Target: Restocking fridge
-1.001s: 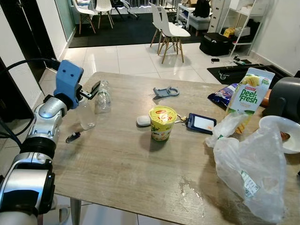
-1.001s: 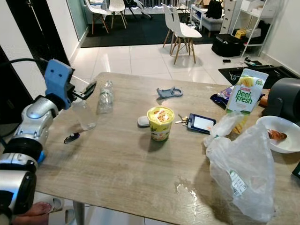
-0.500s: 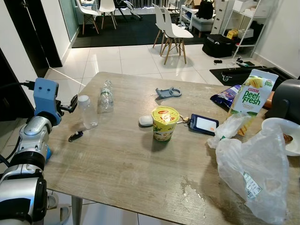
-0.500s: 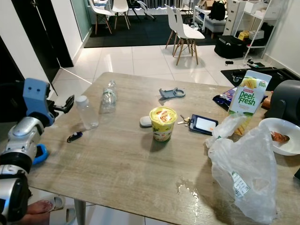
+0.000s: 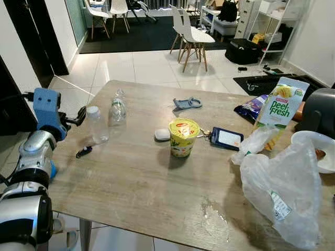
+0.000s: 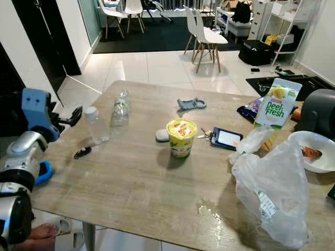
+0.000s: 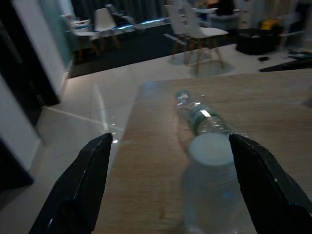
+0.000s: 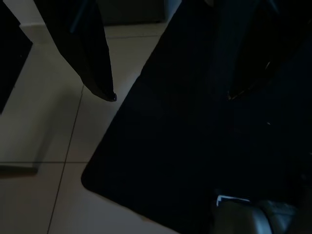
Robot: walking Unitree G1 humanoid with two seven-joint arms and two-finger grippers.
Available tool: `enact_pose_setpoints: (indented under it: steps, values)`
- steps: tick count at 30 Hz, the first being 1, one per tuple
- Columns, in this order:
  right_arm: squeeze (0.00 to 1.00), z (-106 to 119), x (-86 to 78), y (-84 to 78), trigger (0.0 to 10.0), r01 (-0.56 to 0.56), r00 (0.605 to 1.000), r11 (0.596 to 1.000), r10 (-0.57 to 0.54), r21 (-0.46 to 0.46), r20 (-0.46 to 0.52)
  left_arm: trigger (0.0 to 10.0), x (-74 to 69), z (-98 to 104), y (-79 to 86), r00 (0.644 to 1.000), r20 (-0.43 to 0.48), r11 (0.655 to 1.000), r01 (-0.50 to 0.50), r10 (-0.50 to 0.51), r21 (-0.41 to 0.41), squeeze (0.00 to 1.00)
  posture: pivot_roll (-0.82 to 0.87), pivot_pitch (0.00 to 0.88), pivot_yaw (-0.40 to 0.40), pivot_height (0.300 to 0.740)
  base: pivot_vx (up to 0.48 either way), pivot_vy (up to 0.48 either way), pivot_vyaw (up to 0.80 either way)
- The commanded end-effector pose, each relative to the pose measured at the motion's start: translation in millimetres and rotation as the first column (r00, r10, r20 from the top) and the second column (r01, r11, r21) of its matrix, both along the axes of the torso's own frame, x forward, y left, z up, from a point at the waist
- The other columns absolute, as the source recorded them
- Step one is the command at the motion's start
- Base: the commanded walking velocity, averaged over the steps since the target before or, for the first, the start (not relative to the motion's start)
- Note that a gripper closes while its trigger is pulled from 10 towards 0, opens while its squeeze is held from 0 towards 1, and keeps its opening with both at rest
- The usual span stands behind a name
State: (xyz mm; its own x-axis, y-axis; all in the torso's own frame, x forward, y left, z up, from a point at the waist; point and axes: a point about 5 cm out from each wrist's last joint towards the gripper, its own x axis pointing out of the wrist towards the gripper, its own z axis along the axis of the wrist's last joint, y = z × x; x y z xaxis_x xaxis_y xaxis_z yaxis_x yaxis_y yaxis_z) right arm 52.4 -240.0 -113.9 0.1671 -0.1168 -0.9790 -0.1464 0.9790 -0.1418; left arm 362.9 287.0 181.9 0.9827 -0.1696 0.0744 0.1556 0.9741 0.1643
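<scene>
clear, seemingly empty white-capped bottle (image 5: 97, 124), upright

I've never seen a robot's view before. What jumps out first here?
A yellow cup stands mid-table, with a Peel Fresh juice carton and a big crumpled plastic bag at the right. At the left edge, the robot's left tool sits open beside an upright clear bottle.

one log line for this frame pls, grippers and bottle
left gripper: open, beside upright bottle, not gripping | second bottle: lying behind it | right gripper: open, idle over floor
</scene>
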Motion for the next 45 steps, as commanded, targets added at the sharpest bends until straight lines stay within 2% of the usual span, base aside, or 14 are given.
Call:
enact_pose_setpoints:
  steps: [1, 5, 6, 7, 14, 15, 16, 29, 36, 45]
  values:
    - [0.0, 0, -2.4, -0.6, 10.0, 0.001, 1.0, 1.0, -0.001, 0.004, -0.002, 10.0, 1.9, 10, -0.7, 0.999, 0.026, 0.999, 0.032, -0.032, 0.01, 0.0, 0.04, 0.028, 0.004, 0.74, 0.0, 0.0, 0.0]
    - [0.0, 0, -7.9, -1.7, 10.0, -0.001, 1.0, 1.0, 0.001, 0.002, -0.013, 10.0, 5.3, 14, -7.7, 0.997, 0.039, 0.998, 0.066, -0.066, 0.016, 0.0, 0.04, 0.049, 0.003, 0.74, 0.0, 0.0, 0.0]
    - [0.0, -1, -10.5, -2.2, 10.0, -0.002, 1.0, 1.0, 0.002, 0.002, -0.018, 10.0, 7.2, 16, -11.3, 0.996, 0.042, 0.997, 0.08, -0.08, 0.016, 0.05, 0.04, 0.055, 0.002, 0.74, 0.0, 0.0, 0.0]
    - [0.0, -1, -14.1, -2.9, 10.0, -0.005, 1.0, 1.0, 0.005, 0.0, -0.024, 10.0, 10.0, 18, -14.6, 0.995, 0.041, 0.996, 0.085, -0.086, 0.016, 1.0, 0.04, 0.063, 0.002, 0.74, 0.0, 0.0, 0.0]
    - [0.0, -1, -17.7, -4.2, 10.0, -0.011, 1.0, 1.0, 0.011, -0.003, -0.023, 10.0, 11.1, 21, -11.2, 0.997, 0.034, 0.997, 0.07, -0.071, 0.019, 1.0, 0.02, 0.089, 0.002, 0.74, 0.0, 0.0, 0.0]
    - [0.0, 0, -18.2, -4.7, 10.0, -0.011, 1.0, 1.0, 0.011, -0.004, -0.023, 10.0, 11.3, 22, -10.0, 0.997, 0.032, 0.998, 0.064, -0.064, 0.02, 0.94, 0.02, 0.093, 0.001, 0.74, 0.0, 0.0, 0.0]
    - [0.0, 0, -18.4, -5.6, 10.0, -0.012, 1.0, 1.0, 0.012, -0.006, -0.022, 10.0, 11.5, 23, -9.2, 0.998, 0.03, 0.998, 0.06, -0.061, 0.022, 0.0, 0.01, 0.095, 0.001, 0.74, 0.0, 0.0, 0.0]
    - [0.0, 3, -30.6, -18.3, 10.0, -0.02, 0.999, 0.999, 0.019, -0.03, -0.044, 10.0, 13.3, 30, -3.8, 0.999, 0.02, 0.999, 0.042, -0.043, 0.029, 0.0, -0.01, 0.128, -0.007, 0.74, 0.0, 0.0, 0.0]
    - [0.0, 3, -35.4, -20.2, 10.0, -0.025, 0.999, 0.999, 0.024, -0.029, -0.049, 10.0, 12.8, 27, -2.3, 0.999, 0.003, 0.999, 0.037, -0.037, 0.038, 0.0, -0.02, 0.149, -0.008, 0.74, 0.0, 0.0, 0.0]
    - [0.0, 3, -34.2, -19.3, 10.0, -0.031, 0.999, 0.999, 0.03, -0.022, -0.038, 10.0, 15.9, 27, -10.0, 0.998, -0.002, 0.997, 0.063, -0.063, 0.044, 0.0, -0.03, 0.178, 0.001, 0.74, 0.0, 0.0, 0.0]
